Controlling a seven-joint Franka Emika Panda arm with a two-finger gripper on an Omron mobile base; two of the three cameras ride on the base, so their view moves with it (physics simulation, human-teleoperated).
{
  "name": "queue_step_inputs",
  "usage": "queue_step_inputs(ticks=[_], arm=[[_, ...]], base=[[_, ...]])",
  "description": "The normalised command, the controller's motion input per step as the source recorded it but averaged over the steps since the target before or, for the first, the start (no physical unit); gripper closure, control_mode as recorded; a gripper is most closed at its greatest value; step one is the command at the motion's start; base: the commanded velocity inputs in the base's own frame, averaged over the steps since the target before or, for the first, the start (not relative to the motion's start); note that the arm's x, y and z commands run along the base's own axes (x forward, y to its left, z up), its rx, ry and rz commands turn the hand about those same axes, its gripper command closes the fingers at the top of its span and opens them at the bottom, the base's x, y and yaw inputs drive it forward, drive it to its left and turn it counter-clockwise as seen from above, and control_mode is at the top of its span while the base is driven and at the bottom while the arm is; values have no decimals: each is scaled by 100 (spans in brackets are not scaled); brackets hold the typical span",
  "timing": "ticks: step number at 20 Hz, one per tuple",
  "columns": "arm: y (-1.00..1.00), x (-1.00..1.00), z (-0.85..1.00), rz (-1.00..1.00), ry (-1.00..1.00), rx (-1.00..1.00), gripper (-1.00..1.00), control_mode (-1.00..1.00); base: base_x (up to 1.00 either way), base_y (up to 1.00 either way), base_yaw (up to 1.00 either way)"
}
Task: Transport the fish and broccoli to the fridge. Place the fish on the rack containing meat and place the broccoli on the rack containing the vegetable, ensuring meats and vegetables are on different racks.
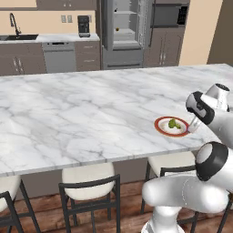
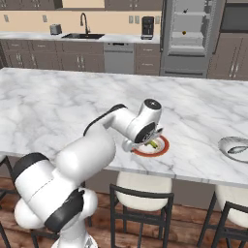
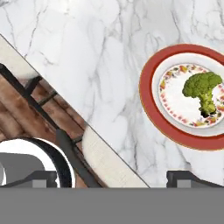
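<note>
Claw (image 1: 194, 127): mine, poised above marble counter (image 1: 91, 113) near its front edge, just beside red-rimmed plate (image 3: 151, 109); fingers set wide apart, holding nothing. Broccoli (image 3: 202, 89): lying on that plate, stalk toward plate's rim, apart from my fingertips. Fridge (image 2: 191, 34): far wall beyond counter, door open, sm. orange-brown vegetable (image 2: 183, 33) on a shelf inside.
</note>
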Motion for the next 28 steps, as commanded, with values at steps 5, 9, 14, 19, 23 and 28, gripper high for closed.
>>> queue_step_inputs(ticks=[5,9,14,19,23,28], arm=[[-35,84,-21,6,4,0,-100,-100],[-4,71,-10,2,3,0,-100,-100],[0,48,-17,-4,0,-2,-100,-100],[2,31,-18,-7,0,-2,-100,-100],[0,1,-29,9,0,-3,-100,-100],[4,-9,-26,21,-2,-3,-100,-100]], base=[[0,0,0],[0,0,0],[0,0,0],[0,0,0],[0,0,0],[0,0,0]])
